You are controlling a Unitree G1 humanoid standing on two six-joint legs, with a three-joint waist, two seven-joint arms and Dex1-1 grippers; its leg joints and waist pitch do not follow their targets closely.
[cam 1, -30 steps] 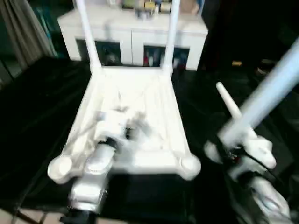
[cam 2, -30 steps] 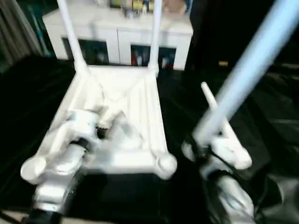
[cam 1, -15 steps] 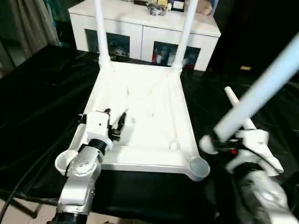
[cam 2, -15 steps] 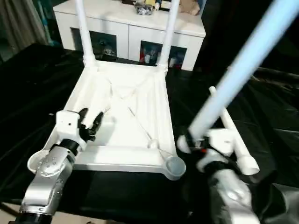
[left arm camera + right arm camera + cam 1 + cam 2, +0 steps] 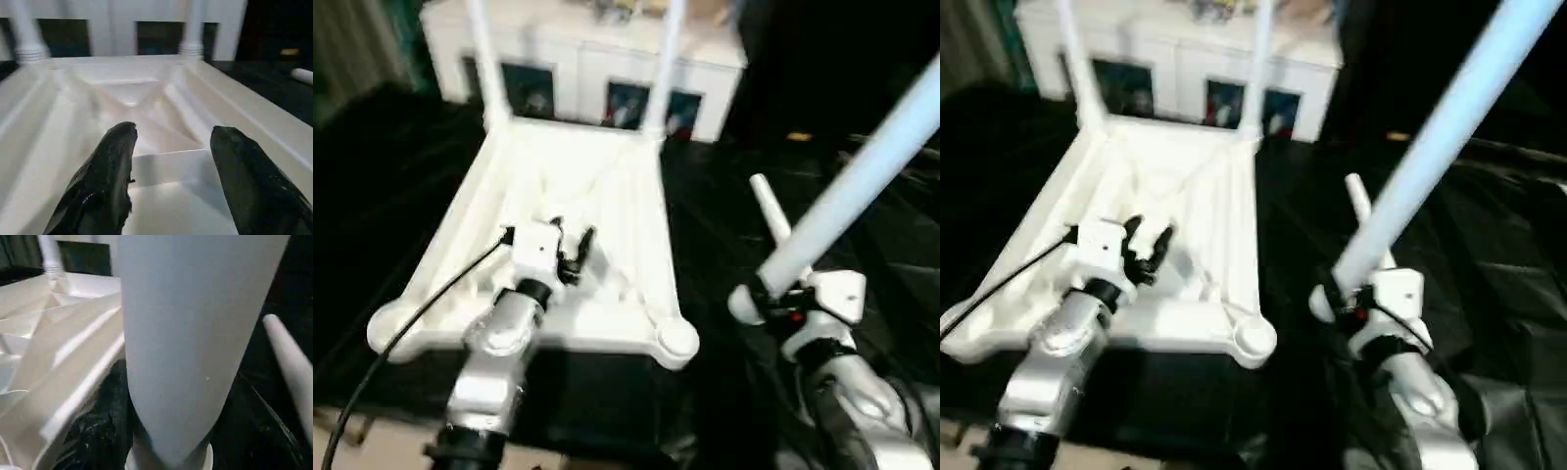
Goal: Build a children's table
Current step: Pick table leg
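The children's table lies upside down on the black cloth, its ribbed underside (image 5: pixel 607 186) facing up. Two white legs (image 5: pixel 481 59) (image 5: pixel 666 69) stand upright in the far corner sockets. The near sockets (image 5: pixel 677 338) (image 5: pixel 389 328) are bare. My left gripper (image 5: pixel 572 245) hovers open just over the underside, near its front edge; its black fingers (image 5: pixel 110 171) hold nothing. My right gripper (image 5: pixel 773 304) is shut on a third leg (image 5: pixel 862 186), which slants up and to the right beside the table top's right edge. A fourth leg (image 5: pixel 769 211) lies on the cloth behind it.
A white cabinet (image 5: pixel 578 59) with glass doors stands behind the work table. Black cloth (image 5: pixel 372 166) covers the work table all around the white top. A black cable (image 5: pixel 411 323) runs from my left wrist across the near left socket.
The head camera has shifted and tilted. My left gripper stays open over the underside and my right keeps the slanted leg; both have moved to the right against the table top.
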